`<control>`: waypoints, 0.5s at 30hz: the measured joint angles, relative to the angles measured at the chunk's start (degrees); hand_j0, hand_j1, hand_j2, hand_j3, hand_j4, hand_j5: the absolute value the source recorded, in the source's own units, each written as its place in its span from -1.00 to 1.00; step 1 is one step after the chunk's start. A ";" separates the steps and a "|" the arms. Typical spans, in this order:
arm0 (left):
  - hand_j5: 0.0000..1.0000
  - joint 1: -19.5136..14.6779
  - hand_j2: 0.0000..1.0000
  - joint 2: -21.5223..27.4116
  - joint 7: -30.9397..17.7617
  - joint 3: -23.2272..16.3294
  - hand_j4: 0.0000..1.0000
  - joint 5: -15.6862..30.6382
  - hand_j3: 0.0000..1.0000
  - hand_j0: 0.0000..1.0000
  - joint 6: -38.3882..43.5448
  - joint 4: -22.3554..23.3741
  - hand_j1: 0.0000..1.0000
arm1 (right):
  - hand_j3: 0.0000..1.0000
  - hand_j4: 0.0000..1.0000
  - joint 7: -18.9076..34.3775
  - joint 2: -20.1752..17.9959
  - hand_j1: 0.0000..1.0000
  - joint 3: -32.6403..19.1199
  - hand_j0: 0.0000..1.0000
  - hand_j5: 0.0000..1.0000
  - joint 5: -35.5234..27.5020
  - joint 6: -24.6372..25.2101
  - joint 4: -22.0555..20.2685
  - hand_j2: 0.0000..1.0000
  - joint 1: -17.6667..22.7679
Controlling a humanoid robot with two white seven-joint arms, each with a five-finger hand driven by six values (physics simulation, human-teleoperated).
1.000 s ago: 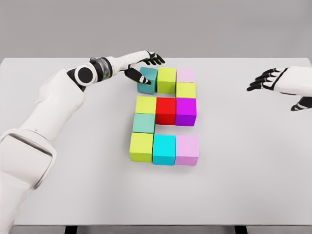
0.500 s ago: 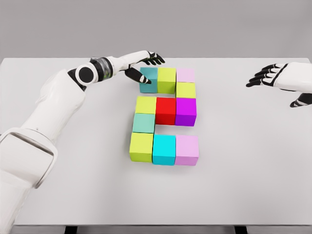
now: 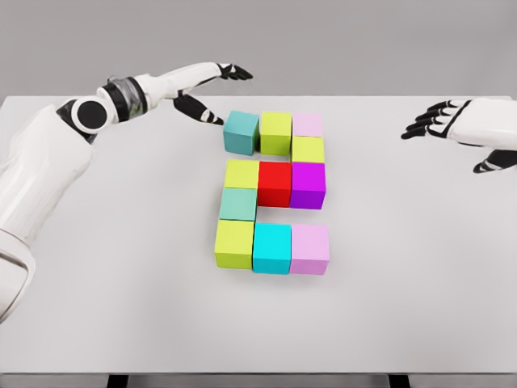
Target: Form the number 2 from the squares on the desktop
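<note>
Nearest row on the white desk point(image 3: 121, 307): lime cube point(image 3: 234, 243), cyan cube point(image 3: 271, 248), pale pink cube point(image 3: 309, 249), side by side and touching. Above the lime one sits a mint cube point(image 3: 237, 204), then a middle row of yellow-green cube point(image 3: 241, 174), red cube point(image 3: 275, 183), magenta cube point(image 3: 308, 184). Behind the magenta one a yellow cube point(image 3: 308, 149); far row holds teal cube point(image 3: 241, 132), green cube point(image 3: 275, 132), light pink cube point(image 3: 308, 124). Reads as a 2 already. Teal cube looks turned a little off square, a thin gap against its green neighbour. Left hand point(image 3: 208, 95) hovers just beyond and left of it, fingers spread, holding nothing. Right hand point(image 3: 460, 129) hangs well off to the right, fingers loosely open, empty. Risk as I judge it: a nudge to straighten the teal cube could shove the whole far row sideways, since the cubes touch; a low thumb sweeping by could clip its corner and twist it further.
</note>
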 measured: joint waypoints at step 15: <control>-0.27 -2.02 -0.27 1.22 -5.36 -1.94 -0.27 -5.05 -0.27 -0.27 6.22 10.54 -0.27 | 1.00 1.00 0.00 0.31 1.00 0.03 1.00 1.00 -0.01 -0.01 -0.10 1.00 0.00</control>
